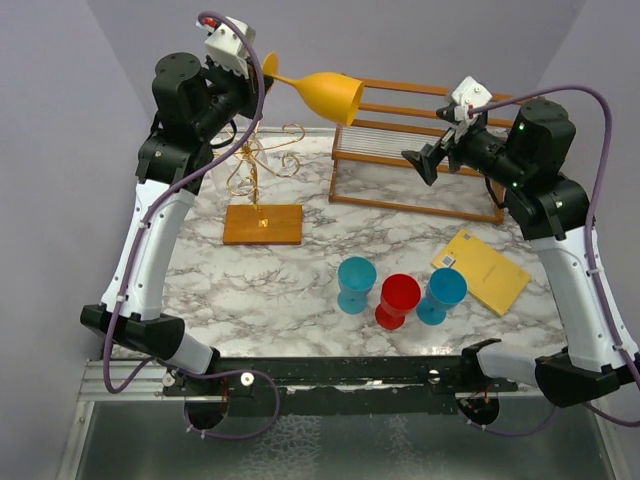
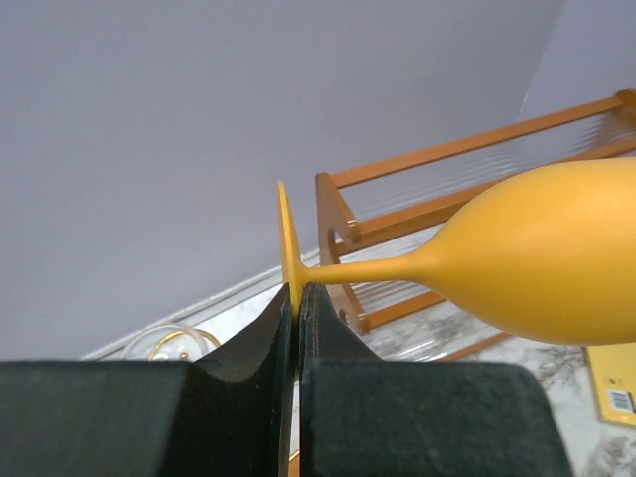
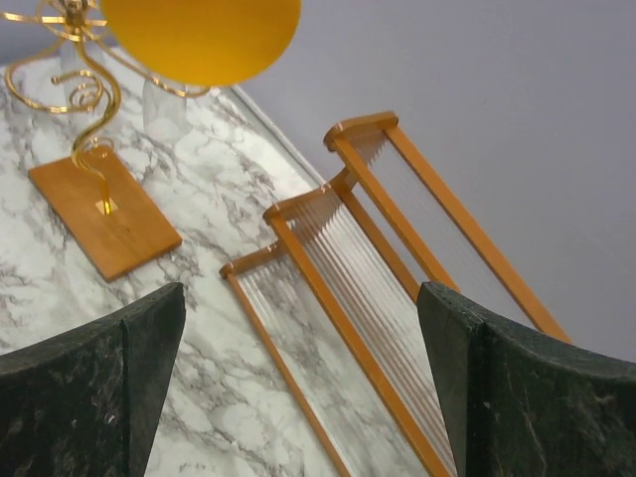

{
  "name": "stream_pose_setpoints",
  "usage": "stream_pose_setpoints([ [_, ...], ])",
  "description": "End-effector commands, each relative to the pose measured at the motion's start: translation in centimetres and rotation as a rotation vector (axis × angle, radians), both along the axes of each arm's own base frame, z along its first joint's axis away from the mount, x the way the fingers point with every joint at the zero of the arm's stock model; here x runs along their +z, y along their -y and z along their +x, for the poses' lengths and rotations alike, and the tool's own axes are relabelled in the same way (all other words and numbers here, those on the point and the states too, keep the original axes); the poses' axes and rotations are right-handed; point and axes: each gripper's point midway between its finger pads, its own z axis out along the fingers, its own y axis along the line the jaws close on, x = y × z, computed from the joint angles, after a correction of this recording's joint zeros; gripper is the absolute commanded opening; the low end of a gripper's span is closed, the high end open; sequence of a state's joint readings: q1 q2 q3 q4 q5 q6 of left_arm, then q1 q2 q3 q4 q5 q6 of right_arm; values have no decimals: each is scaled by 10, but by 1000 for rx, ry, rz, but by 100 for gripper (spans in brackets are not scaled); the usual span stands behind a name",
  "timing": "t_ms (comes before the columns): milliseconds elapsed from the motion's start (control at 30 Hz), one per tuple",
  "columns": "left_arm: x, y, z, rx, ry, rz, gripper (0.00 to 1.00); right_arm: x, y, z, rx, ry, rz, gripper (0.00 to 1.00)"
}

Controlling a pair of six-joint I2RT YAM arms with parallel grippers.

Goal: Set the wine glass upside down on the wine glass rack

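L gripper (image 2: 296, 298) clamped on wine glass (image 1: 325, 92) foot, glass horiz, bowl toward 3 o'clock, up by wine glass rack (image 1: 262, 170) at 11 o'clock. R gripper (image 3: 300, 298) fingers apart, empty, 2 o'clock.

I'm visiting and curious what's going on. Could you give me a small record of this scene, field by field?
Left gripper: shut on the foot of the yellow wine glass, held sideways in the air
Right gripper: open, above the wooden slatted rack
Gold wire rack: upright on the marble table, yellow glass not yet on it
Others: two blue cups, red cup, yellow card
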State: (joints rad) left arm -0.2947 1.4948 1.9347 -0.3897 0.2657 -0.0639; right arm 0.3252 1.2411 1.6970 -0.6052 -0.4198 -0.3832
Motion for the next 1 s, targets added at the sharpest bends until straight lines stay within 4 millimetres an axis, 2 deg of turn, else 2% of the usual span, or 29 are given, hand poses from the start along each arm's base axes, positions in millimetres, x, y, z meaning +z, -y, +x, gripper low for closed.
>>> stream_pose_setpoints([
  [0, 26, -25, -3, 106, 108, 75, 0, -43, 9, 2, -25, -51, -88, 100],
  [167, 29, -28, 2, 125, 142, 114, 0, -111, -6, -1, 64, -147, -107, 100],
  [300, 31, -30, 9, 144, 173, 161, 0, -147, -11, -1, 74, -217, -72, 100],
  [367, 31, -28, 14, 160, 189, 202, 0, -159, -14, -5, 98, -234, -65, 100],
  [467, 27, -27, 24, 200, 208, 297, 0, -165, -12, -4, 79, -239, -64, 100],
  [600, 16, -20, 34, 233, 240, 453, 0, -165, -8, -5, 54, -221, -53, 100],
  [800, -4, 5, 39, 205, 303, 661, 0, -168, -4, -5, 35, -218, -51, 100],
  [967, -31, 29, 45, 134, 316, 827, 0, -170, -4, -4, 33, -217, -54, 100],
])
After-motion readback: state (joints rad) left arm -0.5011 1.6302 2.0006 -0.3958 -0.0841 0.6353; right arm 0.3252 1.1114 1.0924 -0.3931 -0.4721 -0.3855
